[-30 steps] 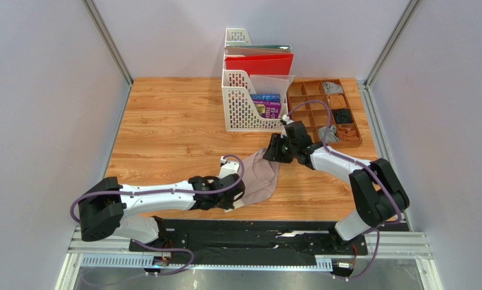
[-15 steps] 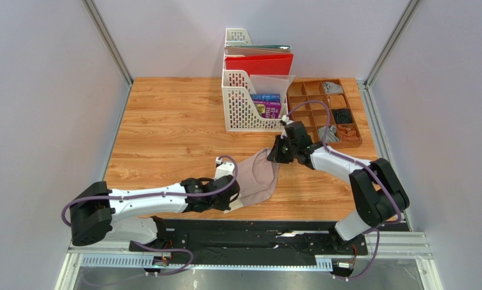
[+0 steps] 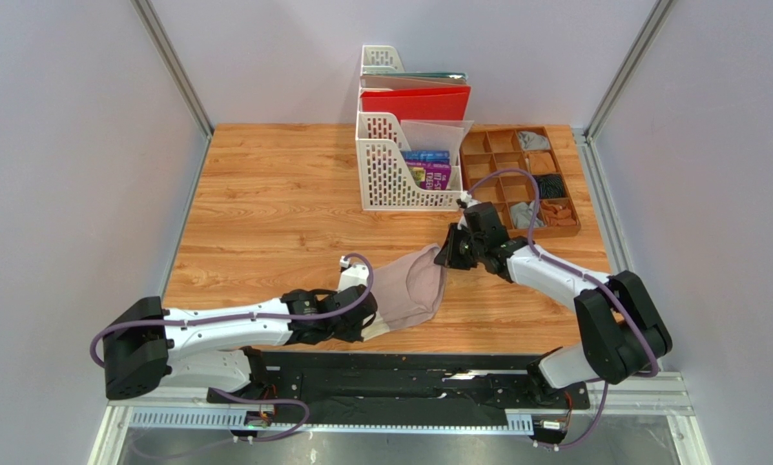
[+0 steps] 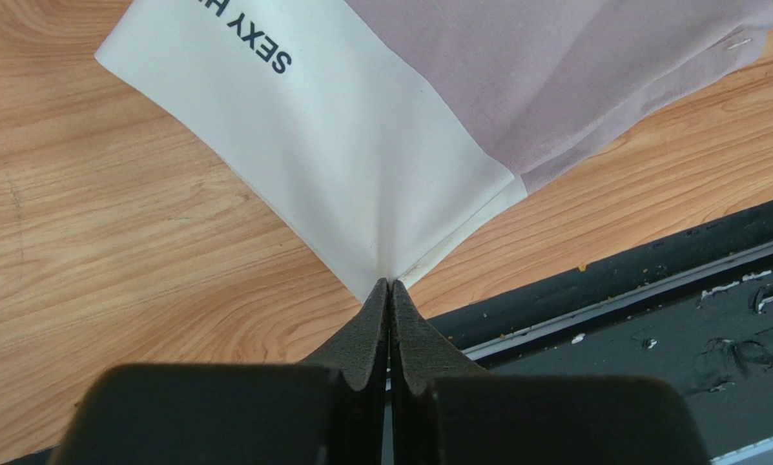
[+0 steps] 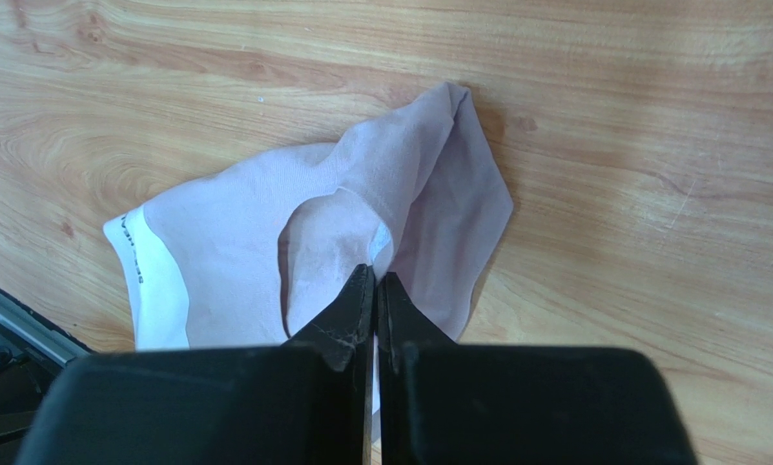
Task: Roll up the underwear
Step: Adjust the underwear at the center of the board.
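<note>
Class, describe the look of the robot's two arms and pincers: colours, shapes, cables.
Both the left arm and right arm have white link shells with black joints and bulky black bases. A lilac cable loops along each. The left pincer and right pincer have matte black wedge-shaped fingers.

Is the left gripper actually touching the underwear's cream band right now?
Touching. The left wrist view shows the left gripper shut, its jaws pinching a fold of the cream band of the underwear; the cloth puckers into the tips.
</note>
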{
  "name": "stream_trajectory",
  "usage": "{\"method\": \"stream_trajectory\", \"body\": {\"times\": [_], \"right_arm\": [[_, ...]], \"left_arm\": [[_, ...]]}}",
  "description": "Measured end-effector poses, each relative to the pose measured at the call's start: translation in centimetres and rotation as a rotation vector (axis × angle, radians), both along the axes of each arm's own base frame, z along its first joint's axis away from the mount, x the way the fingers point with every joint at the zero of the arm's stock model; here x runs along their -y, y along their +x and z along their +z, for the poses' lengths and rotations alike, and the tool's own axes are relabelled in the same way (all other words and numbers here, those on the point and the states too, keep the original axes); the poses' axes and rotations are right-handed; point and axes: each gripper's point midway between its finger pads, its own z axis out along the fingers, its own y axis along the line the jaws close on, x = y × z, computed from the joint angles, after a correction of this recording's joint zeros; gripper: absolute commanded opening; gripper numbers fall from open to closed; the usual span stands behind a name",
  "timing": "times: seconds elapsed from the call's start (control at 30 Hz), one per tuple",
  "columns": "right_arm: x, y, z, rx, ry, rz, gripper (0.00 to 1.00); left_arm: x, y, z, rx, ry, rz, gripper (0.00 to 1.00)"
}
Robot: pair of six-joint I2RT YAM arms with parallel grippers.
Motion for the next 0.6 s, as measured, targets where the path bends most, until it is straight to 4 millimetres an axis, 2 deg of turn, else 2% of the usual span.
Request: {"method": "stream_trajectory", "body": {"times": [0.33,0.4,0.47,0.53,0.57,0.6], "right_arm": [[0.7,-0.6,-1.2,-0.030,-0.030,-0.020,0.00],[0.8,-0.5,-1.2,-0.031,-0.037,-0.025,0.00],[1.0,-0.5,-1.4,-0.032,-0.043,-0.030,0.01],[1.1,-0.5,-1.7,-0.037,-0.053,-0.035,0.03],[1.2,-0.5,-1.9,-0.043,-0.058,-0.036,0.06],[1.2,-0.5,-2.2,-0.047,-0.064,-0.039,0.16]], "left_arm": [[0.2,-0.6,-0.4,-0.020,-0.001,-0.021,0.00],[0.5,-0.9,-0.6,-0.029,-0.003,-0.034,0.11],[0.7,-1.2,-0.8,-0.041,-0.005,-0.049,0.30],[1.0,-1.5,-1.0,-0.052,-0.008,-0.065,0.40],[1.0,-1.7,-1.0,-0.057,-0.010,-0.071,0.52],[1.1,-1.8,-1.0,-0.060,-0.013,-0.076,0.57]]}}
